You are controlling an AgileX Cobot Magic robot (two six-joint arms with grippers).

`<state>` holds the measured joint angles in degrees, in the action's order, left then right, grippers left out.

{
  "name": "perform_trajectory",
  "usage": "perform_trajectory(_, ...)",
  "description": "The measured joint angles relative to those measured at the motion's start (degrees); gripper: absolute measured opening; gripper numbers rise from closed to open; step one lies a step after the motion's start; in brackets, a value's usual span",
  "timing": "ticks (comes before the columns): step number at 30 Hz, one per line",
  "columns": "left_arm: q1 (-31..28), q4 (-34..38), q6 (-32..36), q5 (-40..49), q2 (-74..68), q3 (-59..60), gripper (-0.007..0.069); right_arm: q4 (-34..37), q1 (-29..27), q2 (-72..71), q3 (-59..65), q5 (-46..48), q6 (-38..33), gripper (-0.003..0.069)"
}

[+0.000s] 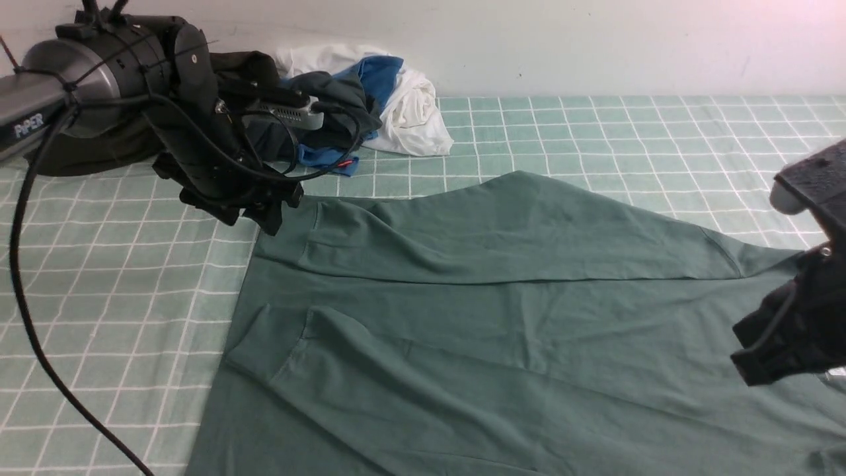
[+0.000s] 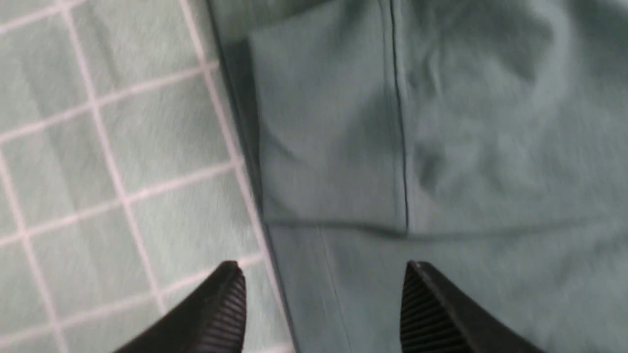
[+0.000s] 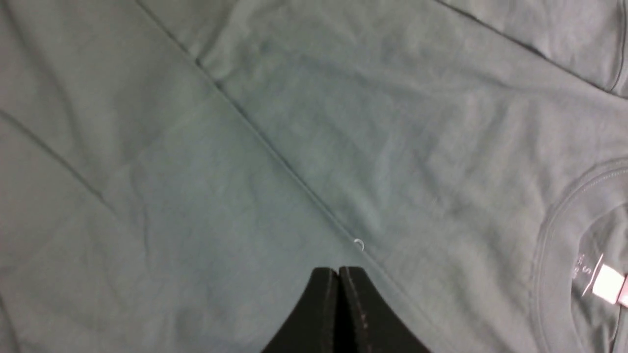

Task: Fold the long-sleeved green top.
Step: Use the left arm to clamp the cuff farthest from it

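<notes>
The green long-sleeved top (image 1: 502, 317) lies spread flat over the checked cloth, both sleeves folded across its body. My left gripper (image 1: 268, 213) hovers at the cuff of the far sleeve (image 2: 328, 147), over the top's left edge. Its jaws stand open (image 2: 324, 274) with nothing between them, the fabric lying below. My right gripper (image 1: 776, 350) is at the right edge of the top. In the right wrist view it is shut and empty (image 3: 338, 270) well above the fabric. The ribbed neck (image 3: 549, 235) and a white label (image 3: 608, 283) show beside it.
A heap of white, blue and dark grey clothes (image 1: 377, 99) lies at the back left by the wall. A very dark garment (image 1: 92, 152) sits behind my left arm. The left arm's black cable (image 1: 26, 317) trails over the green checked tablecloth (image 1: 119, 277).
</notes>
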<state>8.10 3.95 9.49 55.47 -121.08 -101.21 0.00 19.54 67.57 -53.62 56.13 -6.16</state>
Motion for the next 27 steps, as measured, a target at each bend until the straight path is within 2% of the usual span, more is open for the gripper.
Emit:
perform_trajectory(11,0.0,-0.1,0.0,-0.3,-11.5,-10.7,0.0399,-0.3,0.0,10.3,-2.7,-0.8,0.0,-0.0014)
perform_trajectory(21,0.0,-0.1,0.0,-0.9,-13.2,-12.5,0.0393,-0.3,0.0,11.8,-2.8,-0.9,0.0,-0.0014)
perform_trajectory(24,0.0,-0.1,0.0,-1.3,-13.2,-12.5,0.0335,-0.3,0.0,11.8,-3.0,-1.1,0.0,-0.0014)
perform_trajectory(27,0.0,-0.1,0.0,-1.3,-13.2,-12.5,0.0245,-0.3,0.0,11.8,-3.1,-1.1,0.0,-0.0014)
